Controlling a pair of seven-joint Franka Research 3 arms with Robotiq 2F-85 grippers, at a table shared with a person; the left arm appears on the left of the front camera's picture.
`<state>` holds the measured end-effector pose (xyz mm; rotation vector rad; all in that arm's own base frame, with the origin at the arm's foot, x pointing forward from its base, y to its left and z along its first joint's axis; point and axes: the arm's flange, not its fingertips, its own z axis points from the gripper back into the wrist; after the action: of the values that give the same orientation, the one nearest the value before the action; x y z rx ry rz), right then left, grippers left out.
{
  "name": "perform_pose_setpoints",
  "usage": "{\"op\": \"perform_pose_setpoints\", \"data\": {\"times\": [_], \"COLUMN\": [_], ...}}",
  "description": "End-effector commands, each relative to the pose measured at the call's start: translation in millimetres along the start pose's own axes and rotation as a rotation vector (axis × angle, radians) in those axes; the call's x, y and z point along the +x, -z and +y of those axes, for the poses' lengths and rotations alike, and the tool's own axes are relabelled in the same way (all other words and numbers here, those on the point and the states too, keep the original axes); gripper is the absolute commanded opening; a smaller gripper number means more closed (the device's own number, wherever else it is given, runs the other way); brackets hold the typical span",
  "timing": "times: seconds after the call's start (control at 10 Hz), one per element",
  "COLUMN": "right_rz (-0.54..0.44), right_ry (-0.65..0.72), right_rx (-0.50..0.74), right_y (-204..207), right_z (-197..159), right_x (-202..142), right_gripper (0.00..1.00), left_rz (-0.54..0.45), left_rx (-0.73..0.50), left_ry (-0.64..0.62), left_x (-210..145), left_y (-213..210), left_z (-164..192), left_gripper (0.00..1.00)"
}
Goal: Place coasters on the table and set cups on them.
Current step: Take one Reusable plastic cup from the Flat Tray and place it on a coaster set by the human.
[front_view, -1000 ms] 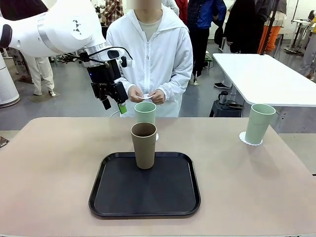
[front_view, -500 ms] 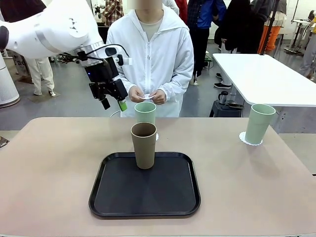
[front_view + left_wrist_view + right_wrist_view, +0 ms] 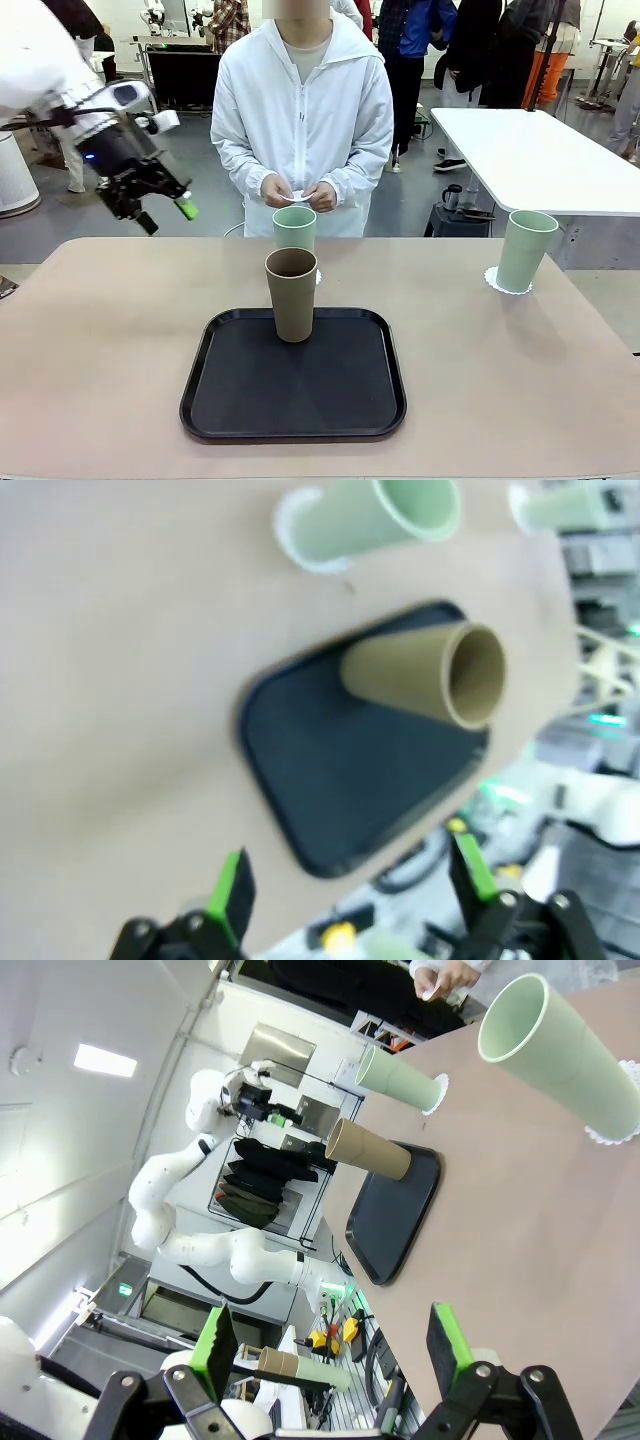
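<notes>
**Two cups set on coasters, one waits on the tray**

A black tray (image 3: 215, 400) lies on the beige table (image 3: 100, 340) close to its near edge. The tan cup (image 3: 291, 295) stands upright on the tray's far half. Just past the tray's far edge, a mint cup (image 3: 294, 228) stands on a white coaster (image 3: 284, 525). Toward the table's right edge, the second mint cup (image 3: 524, 250) sits on its own coaster (image 3: 497, 283). The left gripper (image 3: 167, 214) hangs in the air above the far edge, toward the left corner, with its jaws spread and empty. The right gripper (image 3: 330, 1345), seen from its own wrist, is also spread wide and holds nothing. At the far edge, a person's hands (image 3: 320, 196) pinch a third coaster (image 3: 295, 196).
</notes>
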<state>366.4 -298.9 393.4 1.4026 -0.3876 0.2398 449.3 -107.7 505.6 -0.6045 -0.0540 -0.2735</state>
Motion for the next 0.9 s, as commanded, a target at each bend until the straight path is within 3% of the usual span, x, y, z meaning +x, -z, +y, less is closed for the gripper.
{"op": "perform_pose_setpoints", "data": {"times": [0.0,0.2,0.4,0.8], "right_rz": [0.001,0.001,0.001,0.001], "right_ry": [0.003,0.003,0.003,0.003], "right_rx": [-0.001,-0.001,-0.001,-0.001], "right_y": [1.0,1.0,1.0,1.0], "right_z": [0.2,0.2,0.2,0.2], "right_x": [-0.4,-0.4,-0.4,-0.4], "right_gripper": [1.00,1.00,1.00,1.00], "left_rz": [-0.069,-0.132,-0.142,-0.178], "left_rx": [-0.259,-0.518,-0.713,-0.857], "left_ry": [0.078,0.146,0.137,0.002], "left_x": [-38.6,-73.9,-84.8,-87.2], "left_y": [-10.0,-19.4,-32.8,-42.2], "left_z": [38.1,89.3,144.5,210.9], "left_gripper": [1.00,1.00,1.00,1.00]}}
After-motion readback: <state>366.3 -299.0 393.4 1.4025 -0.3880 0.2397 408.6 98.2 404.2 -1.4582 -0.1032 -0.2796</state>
